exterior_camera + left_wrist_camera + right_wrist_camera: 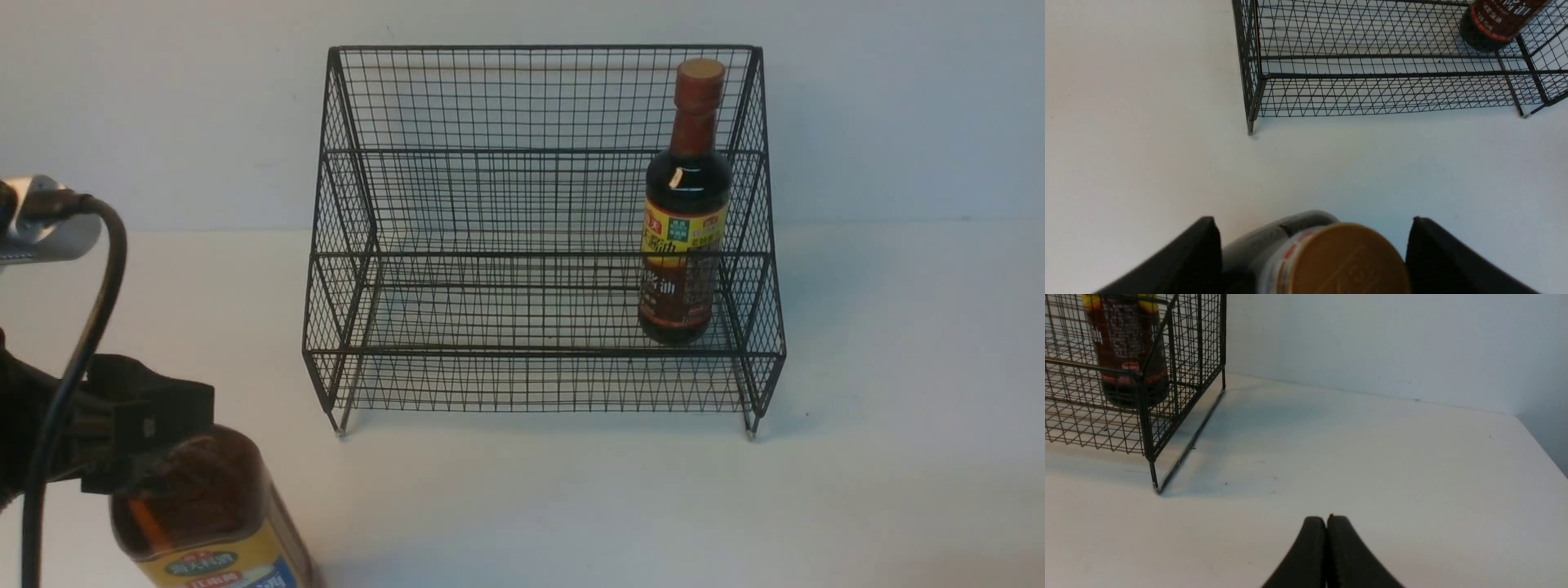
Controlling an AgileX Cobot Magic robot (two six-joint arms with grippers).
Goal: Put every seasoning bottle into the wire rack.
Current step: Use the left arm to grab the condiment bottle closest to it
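The black wire rack (522,351) stands at the middle back of the white table. The slim dark seasoning bottle (684,245) with a reddish-brown cap stands upright at the right end of its lower tier, and its base shows in both wrist views (1488,26) (1128,359). The large amber seasoning bottle (214,523) stands at the near left, outside the rack. My left gripper (151,437) (1312,221) is open, its jaws set wide on either side of the gold cap (1345,261). The right gripper (1326,517) is shut on nothing, low over the table right of the rack (1145,416).
A thick black cable (77,359) loops down over my left arm at the frame's left edge. A pale wall runs behind the rack. The table's right edge (1541,447) lies beyond my right gripper. The rack's left front foot (1250,130) stands ahead of the left gripper.
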